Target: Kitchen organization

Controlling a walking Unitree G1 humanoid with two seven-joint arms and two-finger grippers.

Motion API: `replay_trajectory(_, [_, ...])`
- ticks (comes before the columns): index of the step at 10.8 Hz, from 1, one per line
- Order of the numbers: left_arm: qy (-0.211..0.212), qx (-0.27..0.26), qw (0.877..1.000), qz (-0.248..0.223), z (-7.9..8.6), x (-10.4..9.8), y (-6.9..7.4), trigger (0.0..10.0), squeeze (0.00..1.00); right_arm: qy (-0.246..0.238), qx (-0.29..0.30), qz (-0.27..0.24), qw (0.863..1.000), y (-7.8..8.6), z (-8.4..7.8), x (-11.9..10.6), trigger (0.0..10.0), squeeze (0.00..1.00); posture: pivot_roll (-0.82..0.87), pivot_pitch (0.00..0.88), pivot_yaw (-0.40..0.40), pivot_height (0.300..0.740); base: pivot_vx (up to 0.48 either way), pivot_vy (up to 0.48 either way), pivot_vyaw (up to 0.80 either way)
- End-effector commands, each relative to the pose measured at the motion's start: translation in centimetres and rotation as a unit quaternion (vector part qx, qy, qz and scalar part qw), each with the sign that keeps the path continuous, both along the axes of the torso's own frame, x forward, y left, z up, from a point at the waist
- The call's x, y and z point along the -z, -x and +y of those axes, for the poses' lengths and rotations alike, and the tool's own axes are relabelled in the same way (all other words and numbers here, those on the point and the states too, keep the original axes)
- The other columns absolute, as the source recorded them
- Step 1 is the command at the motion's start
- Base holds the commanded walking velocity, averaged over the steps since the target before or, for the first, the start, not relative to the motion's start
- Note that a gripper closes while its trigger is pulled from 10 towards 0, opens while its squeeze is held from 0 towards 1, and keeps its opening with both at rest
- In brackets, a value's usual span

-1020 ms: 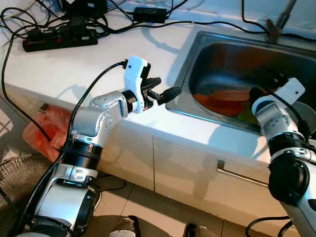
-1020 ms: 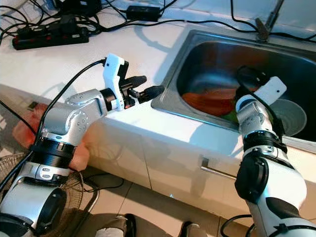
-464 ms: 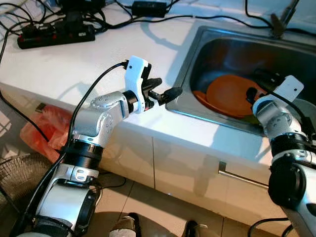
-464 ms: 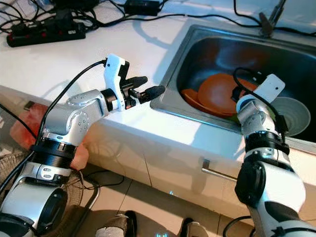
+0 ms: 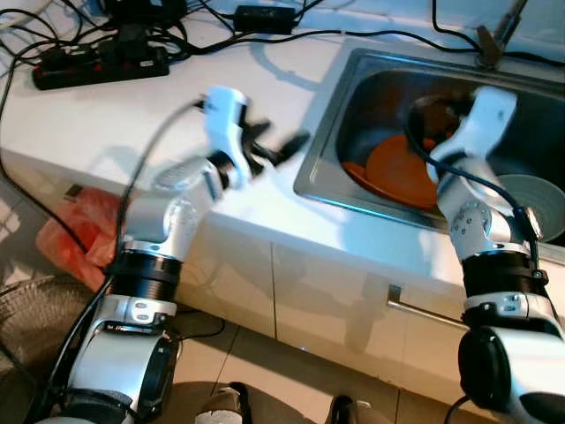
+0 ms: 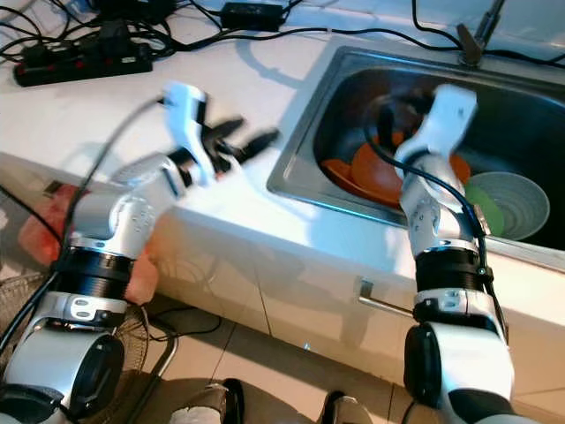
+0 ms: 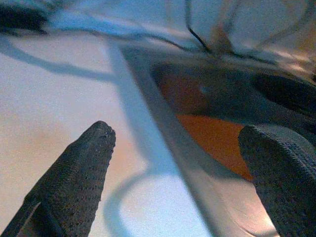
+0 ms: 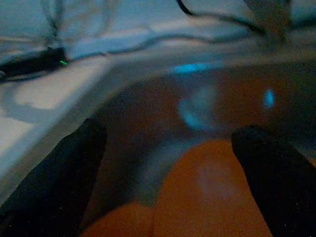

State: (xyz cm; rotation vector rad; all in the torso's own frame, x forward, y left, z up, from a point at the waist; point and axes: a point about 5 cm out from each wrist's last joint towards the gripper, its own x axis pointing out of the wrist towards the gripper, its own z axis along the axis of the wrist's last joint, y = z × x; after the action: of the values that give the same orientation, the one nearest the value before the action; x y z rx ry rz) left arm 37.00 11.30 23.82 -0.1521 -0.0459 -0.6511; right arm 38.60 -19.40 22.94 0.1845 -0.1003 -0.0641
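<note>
Right gripper [image 8: 168, 163]: fingers spread wide, empty, inside sink [image 5: 335, 115] above orange plates [image 5: 393, 168]. Left gripper [image 5: 269, 148]: wide, empty, over counter [image 5: 132, 115] beside sink. Grey bowl [image 5: 530, 199] in sink. Step: drawing up away from plates; next, leave the sink.
</note>
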Motion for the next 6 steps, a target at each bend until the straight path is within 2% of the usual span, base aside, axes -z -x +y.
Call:
replay_trajectory(1, [0.002, -0.027, 0.999, -0.031, 0.6, -0.7, 0.2, 10.0, 0.00, 0.019, -0.013, -0.019, 1.000, 0.4, 0.7, -0.3, 10.0, 1.00, 0.05, 0.116, 0.032, 0.740, 0.000, 0.000, 0.00])
replay_trajectory(2, [0.017, -0.067, 0.995, -0.065, 1.3, -1.2, 0.6, 10.0, 0.00, 0.043, -0.022, -0.040, 0.998, 0.9, 1.2, -0.6, 10.0, 1.00, 0.06, 0.111, 0.028, 0.740, 0.000, 0.000, 0.00])
replay_trajectory(4, [0.014, -0.179, 0.974, -0.135, 2.7, -1.3, 1.7, 10.0, 0.00, 0.084, -0.031, -0.069, 0.994, 1.8, 2.2, -0.7, 10.0, 0.97, 0.05, 0.092, 0.019, 0.740, 0.000, 0.000, 0.00])
replay_trajectory(5, [0.009, -0.213, 0.964, -0.159, 3.2, -1.1, 2.4, 10.0, 0.00, 0.087, -0.028, -0.071, 0.993, 2.2, 2.3, -0.5, 10.0, 0.74, 0.04, 0.091, 0.025, 0.740, 0.000, 0.000, 0.00])
replay_trajectory(6, [-0.009, -0.229, 0.957, -0.178, 3.3, -0.8, 2.9, 10.0, 0.00, 0.088, -0.027, -0.073, 0.993, 2.6, 2.3, -0.4, 10.0, 0.00, 0.02, 0.088, 0.036, 0.740, 0.000, 0.000, 0.00])
